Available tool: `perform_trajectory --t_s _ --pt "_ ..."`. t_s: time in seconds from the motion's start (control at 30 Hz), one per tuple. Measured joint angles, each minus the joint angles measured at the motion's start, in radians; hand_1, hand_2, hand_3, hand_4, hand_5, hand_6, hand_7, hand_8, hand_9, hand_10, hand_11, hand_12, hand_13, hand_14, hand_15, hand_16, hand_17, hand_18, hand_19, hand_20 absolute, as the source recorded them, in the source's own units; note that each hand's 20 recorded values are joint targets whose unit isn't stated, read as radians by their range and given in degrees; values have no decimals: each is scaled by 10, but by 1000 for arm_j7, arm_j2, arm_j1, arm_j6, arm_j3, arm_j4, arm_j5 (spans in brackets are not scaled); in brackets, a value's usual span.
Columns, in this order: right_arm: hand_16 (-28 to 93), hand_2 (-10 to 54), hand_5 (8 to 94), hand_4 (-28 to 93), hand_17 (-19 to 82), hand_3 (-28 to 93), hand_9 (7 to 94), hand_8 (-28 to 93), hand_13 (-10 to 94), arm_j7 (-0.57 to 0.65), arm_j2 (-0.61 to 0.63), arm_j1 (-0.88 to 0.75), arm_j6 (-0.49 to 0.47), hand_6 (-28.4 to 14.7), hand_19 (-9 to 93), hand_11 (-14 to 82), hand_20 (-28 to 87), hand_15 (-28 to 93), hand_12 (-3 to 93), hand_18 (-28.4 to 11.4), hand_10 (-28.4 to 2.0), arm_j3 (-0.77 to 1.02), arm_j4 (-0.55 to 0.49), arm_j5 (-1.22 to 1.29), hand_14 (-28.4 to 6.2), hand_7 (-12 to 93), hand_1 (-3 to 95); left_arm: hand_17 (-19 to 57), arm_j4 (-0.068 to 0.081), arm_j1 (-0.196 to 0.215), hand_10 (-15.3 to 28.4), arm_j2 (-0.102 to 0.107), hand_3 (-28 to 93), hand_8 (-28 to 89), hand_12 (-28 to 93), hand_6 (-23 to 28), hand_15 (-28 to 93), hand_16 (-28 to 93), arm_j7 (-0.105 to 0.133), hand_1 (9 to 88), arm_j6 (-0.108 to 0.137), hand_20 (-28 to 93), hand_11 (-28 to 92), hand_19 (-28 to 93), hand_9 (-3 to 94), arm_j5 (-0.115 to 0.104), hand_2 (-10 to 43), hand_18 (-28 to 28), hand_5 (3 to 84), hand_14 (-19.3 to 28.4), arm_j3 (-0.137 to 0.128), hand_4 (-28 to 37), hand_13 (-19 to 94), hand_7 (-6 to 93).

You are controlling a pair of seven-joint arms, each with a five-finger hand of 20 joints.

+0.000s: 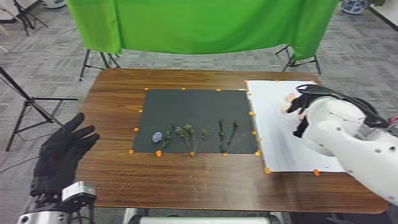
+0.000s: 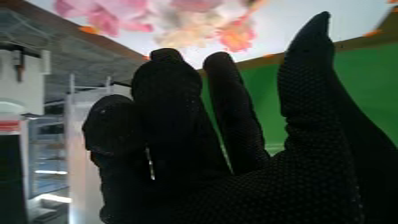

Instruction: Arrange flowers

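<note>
From where I stand, the right hand (image 1: 302, 131) in its black fabric glove is over on the right side of the brown wooden table (image 1: 178, 185), above the long white sheet (image 1: 293, 157). The right wrist view has that hand (image 2: 222, 195) partly open, its fingers bent and the thumb standing well apart from them, with nothing gripped. Past its fingertips, flowers lie on the white sheet: pink blooms (image 2: 107, 15), a soft cream cluster (image 2: 182, 32) and a bright orange-pink bloom (image 2: 235, 37). In the middle of the table, just beside the sheet, is a square dark grey mat (image 1: 182, 107), with more plant pieces along its near part — a small bluish-purple flower head (image 1: 157, 137) at the left, leafy green sprigs (image 1: 185, 132) next to it, and two slim dark green stems (image 1: 223, 135) farther right, nearly upright to my eye. Small orange markers (image 1: 159, 153) dot the edges of mat and sheet. The left hand (image 1: 62, 150), also gloved in black, is at the table's left edge, its fingers loose and spread, holding nothing. A bright green cloth (image 1: 204, 25) hangs beyond the far edge — black metal stands (image 1: 86, 65) show beneath it.
</note>
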Motion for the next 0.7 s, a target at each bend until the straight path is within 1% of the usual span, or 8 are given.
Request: perform_trajectory --t_s 0.27,0.47,0.6,0.7 --pt "116 -9 558 -207 545 720 626 -102 766 15 2 8 0 -69 932 167 361 775 139 -202 -207 0 27 39 -86 170 389 -97 1 -5 184 0 645 -82 119 88 625 -121 5 282 -2 158 317 443 332 -2 72 195 372 238 -1 -240 210 111" --pt "119 -13 555 -209 550 723 639 -104 769 17 2 9 2 -65 932 173 370 777 142 -202 -200 -4 34 48 -84 169 392 -98 2 -12 184 -6 645 -83 119 88 626 -121 0 283 -7 157 316 442 330 1 73 195 372 237 -4 -239 209 111" --pt "120 -17 552 -211 551 725 648 -104 772 18 0 26 9 -61 932 179 373 777 143 -203 -196 -31 51 50 -83 170 393 -99 3 -20 184 -13 644 -83 120 88 625 -121 -8 284 -13 156 317 441 330 6 73 195 372 237 -4 -237 210 111" --pt "121 -20 549 -212 552 725 656 -105 772 19 -3 44 12 -54 932 189 374 778 146 -202 -193 -51 67 53 -82 173 396 -99 5 -25 183 -13 645 -83 120 88 625 -122 -6 285 -13 155 317 439 330 4 72 194 371 238 -1 -237 210 111"
